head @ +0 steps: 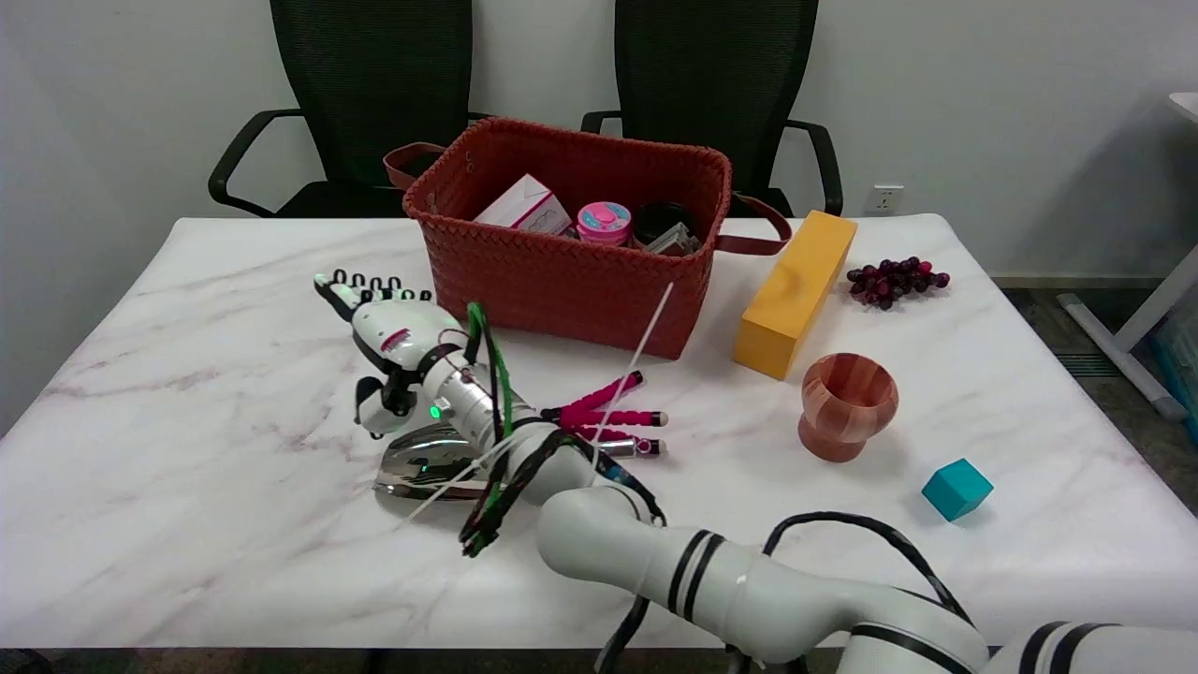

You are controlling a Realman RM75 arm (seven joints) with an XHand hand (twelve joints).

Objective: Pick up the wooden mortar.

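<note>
The wooden mortar (847, 405) is a striped goblet-shaped cup standing upright on the marble table (187, 421), right of centre. My right hand (384, 337) hovers over the table's left-centre, far to the left of the mortar, fingers stretched out flat toward the back left, holding nothing. The white forearm runs back from it to the lower right.
A red woven basket (562, 271) with several small items stands at the back centre. A yellow block (796, 290) lies beside it, purple grapes (896, 280) farther right, a teal cube (956, 488) near the mortar. A shiny metal piece (421, 463) and pink-handled tools (608, 421) lie under the arm.
</note>
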